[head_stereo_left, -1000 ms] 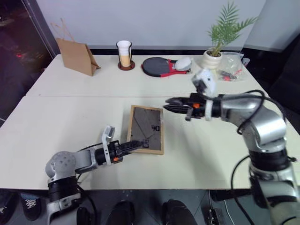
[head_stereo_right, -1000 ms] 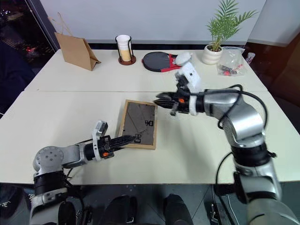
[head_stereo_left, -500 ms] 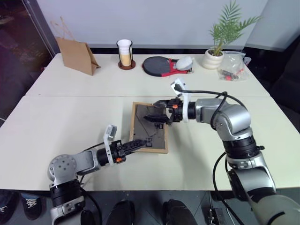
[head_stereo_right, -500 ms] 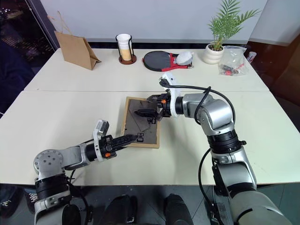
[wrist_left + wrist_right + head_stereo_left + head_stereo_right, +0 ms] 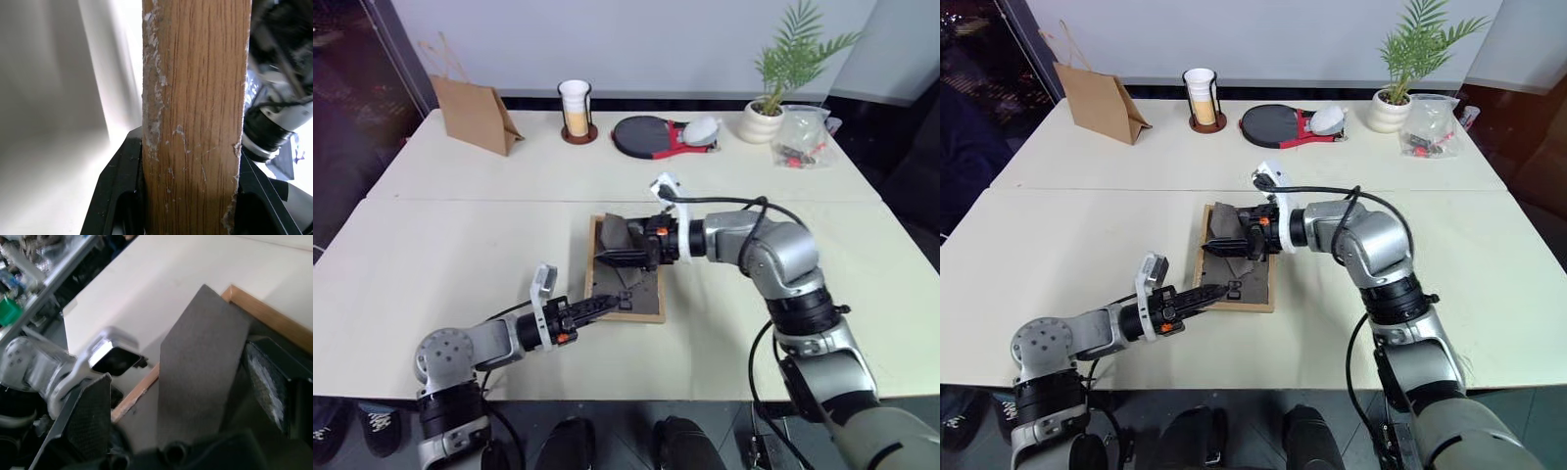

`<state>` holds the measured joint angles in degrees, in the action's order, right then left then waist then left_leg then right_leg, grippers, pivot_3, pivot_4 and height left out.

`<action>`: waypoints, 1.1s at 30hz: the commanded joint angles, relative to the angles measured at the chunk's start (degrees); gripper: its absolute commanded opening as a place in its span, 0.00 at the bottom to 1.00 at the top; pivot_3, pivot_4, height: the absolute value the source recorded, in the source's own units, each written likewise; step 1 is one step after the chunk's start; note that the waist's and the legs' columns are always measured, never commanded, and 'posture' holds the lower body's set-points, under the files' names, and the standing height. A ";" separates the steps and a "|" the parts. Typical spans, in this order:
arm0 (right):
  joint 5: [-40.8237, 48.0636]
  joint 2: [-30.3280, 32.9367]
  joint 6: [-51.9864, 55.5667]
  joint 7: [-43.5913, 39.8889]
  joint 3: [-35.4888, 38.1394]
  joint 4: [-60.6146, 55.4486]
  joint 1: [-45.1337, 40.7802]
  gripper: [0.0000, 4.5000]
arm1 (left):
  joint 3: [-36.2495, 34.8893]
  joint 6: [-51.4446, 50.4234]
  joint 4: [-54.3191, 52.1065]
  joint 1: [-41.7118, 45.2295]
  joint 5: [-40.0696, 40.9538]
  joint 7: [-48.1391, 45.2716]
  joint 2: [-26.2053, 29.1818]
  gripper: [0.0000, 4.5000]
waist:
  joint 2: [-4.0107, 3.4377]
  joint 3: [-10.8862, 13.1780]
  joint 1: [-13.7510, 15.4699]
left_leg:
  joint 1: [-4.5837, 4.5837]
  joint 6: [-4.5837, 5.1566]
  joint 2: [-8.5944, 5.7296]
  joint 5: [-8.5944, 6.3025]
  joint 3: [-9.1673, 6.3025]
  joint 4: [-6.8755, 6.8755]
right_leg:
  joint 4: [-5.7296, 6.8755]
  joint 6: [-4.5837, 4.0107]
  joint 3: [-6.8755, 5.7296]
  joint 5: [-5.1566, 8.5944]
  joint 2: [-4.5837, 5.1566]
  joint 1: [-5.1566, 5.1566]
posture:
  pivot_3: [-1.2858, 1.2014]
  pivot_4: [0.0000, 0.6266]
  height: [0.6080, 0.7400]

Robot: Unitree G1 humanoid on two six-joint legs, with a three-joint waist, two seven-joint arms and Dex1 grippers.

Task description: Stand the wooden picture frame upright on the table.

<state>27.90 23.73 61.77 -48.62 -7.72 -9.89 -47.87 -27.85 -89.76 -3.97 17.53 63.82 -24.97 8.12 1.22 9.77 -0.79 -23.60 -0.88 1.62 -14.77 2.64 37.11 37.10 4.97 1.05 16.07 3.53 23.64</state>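
The wooden picture frame lies on the table with its dark back up. My left gripper is shut on the frame's near edge; in the left wrist view the light wood edge sits pinched between the black fingers. My right gripper reaches over the frame from the right and is open. The frame's grey stand flap is tilted up off the back and stands between the right gripper's wide-spread fingers.
Along the table's far edge stand a brown paper bag, a cup in a holder, a table tennis paddle, a potted plant and a clear plastic bag. A seam crosses the table behind the frame.
My right gripper has moved left and down over the frame and opened wide. The stand flap, flat before, now tilts up off the back. The left gripper has kept its grip.
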 commanded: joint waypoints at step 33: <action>-73.20 17.41 -115.99 48.86 -17.30 34.98 -0.47 0.99 | 5.98 6.41 1.01 -1.84 30.40 15.25 7.29 0.24 | 0.05 0.03 -0.14 | 0.12 -0.58 0.06 0.36 0.15 0.12 | 0.06 0.03 0.19 0.00 -0.28 -0.10 | 0.52 0.24 1.00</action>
<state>-44.37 41.33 -52.72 -2.14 -25.67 25.28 -46.63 -22.79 -84.75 -1.93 15.90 90.55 -9.79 14.99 1.27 9.80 -0.94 -23.47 -1.46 1.68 -14.41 2.79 37.23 37.17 5.00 1.24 16.07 3.26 23.53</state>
